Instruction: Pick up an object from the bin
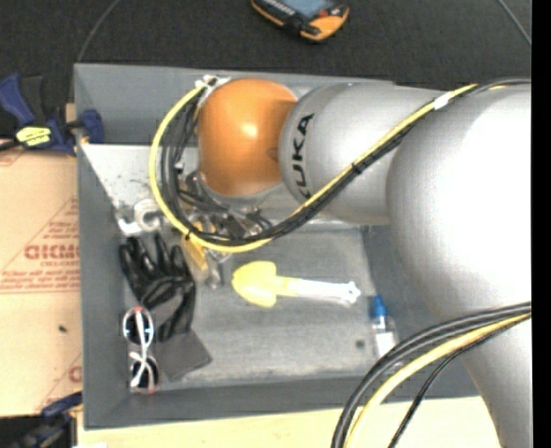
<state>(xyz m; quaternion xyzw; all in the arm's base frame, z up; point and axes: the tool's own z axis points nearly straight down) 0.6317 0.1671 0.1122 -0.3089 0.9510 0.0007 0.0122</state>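
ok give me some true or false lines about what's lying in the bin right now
1. A yellow scoop with a white handle lies on the bin floor. True.
2. White-framed sunglasses lie near the bin's lower left corner. True.
3. The sunglasses are up in the end effector. False: they lie on the floor, apart from it.
4. The blue-tipped white tube lies at the bin's left wall. False: it lies on the right side.

Arm extended leftward, wrist seemingly angled down
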